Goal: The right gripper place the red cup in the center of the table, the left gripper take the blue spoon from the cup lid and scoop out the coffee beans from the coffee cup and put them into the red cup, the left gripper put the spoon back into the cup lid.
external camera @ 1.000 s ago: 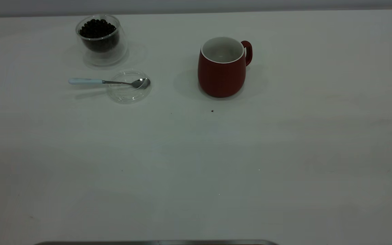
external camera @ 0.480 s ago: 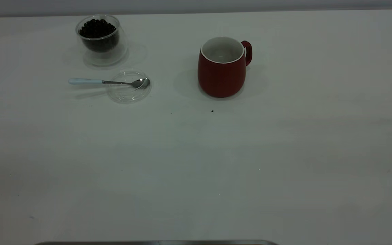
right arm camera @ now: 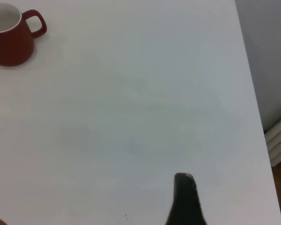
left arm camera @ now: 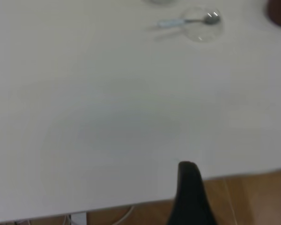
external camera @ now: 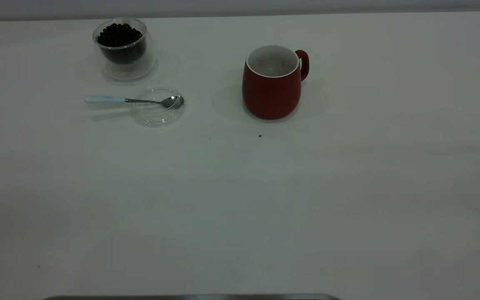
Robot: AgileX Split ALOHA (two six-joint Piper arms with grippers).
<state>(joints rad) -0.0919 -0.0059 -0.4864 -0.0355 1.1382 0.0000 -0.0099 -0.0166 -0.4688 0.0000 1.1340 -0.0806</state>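
**Grippers.** The left gripper [left arm camera: 189, 187] hangs over the near table edge and holds nothing that can be seen. Whether it is released or clenched cannot be told. The right gripper [right arm camera: 185, 197] hangs over its own side of the table [external camera: 240, 200]; its state cannot be told either. Neither arm appears in the exterior view.

**Task items.**
- The red cup [external camera: 271, 83] stands upright, well ahead of the right gripper and off toward the left arm's side. Its handle is turned back toward the right arm's side. The part of its interior on show holds no beans.
- The blue spoon [external camera: 133, 100] lies well ahead of the left gripper. Its bowl rests in the cup lid [external camera: 158, 106] and its handle projects over the rim, away from the red cup.
- The coffee cup [external camera: 123, 46], with its coffee beans [external camera: 118, 34], stands just beyond the lid.

**Judgement.** This layout fits the cup awaiting placement. It equally fits a cup already set down with the spoon returned to the lid. The pictures do not settle which, so no move is prescribed.

**Handling notes, should either item be approached.**
- The cup's rounded wall would likely slip in a side grip. The rim beside the handle is the safer hold.
- The spoon is best taken by the projecting handle, lifted level, so the light lid is not dragged.
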